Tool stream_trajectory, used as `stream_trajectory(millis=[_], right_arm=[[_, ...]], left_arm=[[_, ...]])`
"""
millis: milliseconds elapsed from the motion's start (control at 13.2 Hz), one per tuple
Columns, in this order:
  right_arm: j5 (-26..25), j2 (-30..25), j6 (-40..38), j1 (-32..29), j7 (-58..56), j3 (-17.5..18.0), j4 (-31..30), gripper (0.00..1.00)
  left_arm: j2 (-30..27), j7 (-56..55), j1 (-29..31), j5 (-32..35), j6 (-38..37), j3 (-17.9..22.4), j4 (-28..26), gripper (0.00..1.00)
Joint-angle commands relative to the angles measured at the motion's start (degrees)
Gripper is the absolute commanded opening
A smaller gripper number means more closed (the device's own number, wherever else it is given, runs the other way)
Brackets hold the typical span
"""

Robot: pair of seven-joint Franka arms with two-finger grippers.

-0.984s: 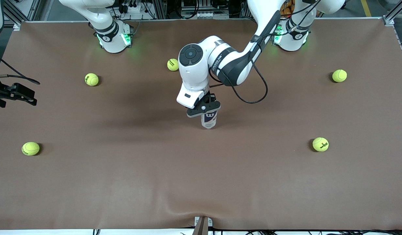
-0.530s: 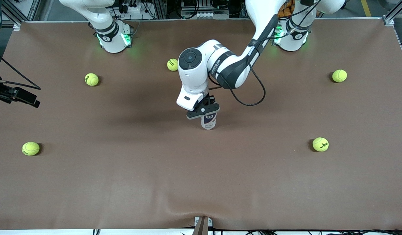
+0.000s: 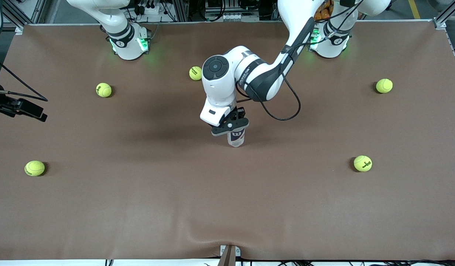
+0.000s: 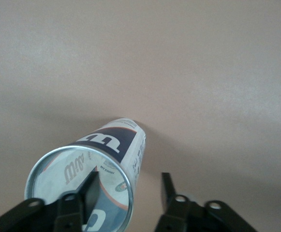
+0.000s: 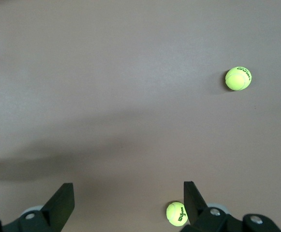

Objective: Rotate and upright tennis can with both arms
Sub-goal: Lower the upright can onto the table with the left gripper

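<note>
The tennis can [image 3: 236, 139] stands upright in the middle of the table, navy and white label with a white "W" facing the front camera. My left gripper [image 3: 231, 127] hangs right over its open top. In the left wrist view the tennis can [image 4: 115, 144] shows its metal rim, and my left gripper [image 4: 129, 182] is open. One of its fingers [image 4: 92, 187] sits inside the rim and the other stands outside, apart from the wall. My right gripper [image 3: 36, 112] waits open over the table's edge at the right arm's end, and the right wrist view shows nothing held in the right gripper [image 5: 125, 203].
Several yellow-green tennis balls lie scattered on the brown mat: one [image 3: 195, 73] near the left arm's elbow, one [image 3: 103, 89] and one [image 3: 34, 168] toward the right arm's end, one [image 3: 384, 85] and one [image 3: 362, 163] toward the left arm's end.
My left gripper's fingers have spread apart and let go of the can's rim. The can stays standing in place. The right gripper has shifted slightly.
</note>
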Motion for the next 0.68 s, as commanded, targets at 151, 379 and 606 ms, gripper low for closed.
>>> stream_trajectory(millis=[151, 379, 606], right_arm=[[-0.29, 0.02, -0.91, -0.02, 0.6, 0.0, 0.63, 1.0], [-0.2, -1.12, -4.41, -1.16, 0.52, -0.35, 0.63, 1.0], [0.24, -2.7, -6.1, -1.96, 0.34, -0.18, 0.1, 1.0]], left_arm=[[-1.33, -0.87, 0.21, 0.99, -0.23, 0.16, 0.76, 1.0], [-3.43, -0.87, 1.17, 0.82, -0.23, -0.19, 0.77, 1.0], [-6.51, -0.78, 1.87, -0.58, -1.02, -0.19, 0.85, 1.0]])
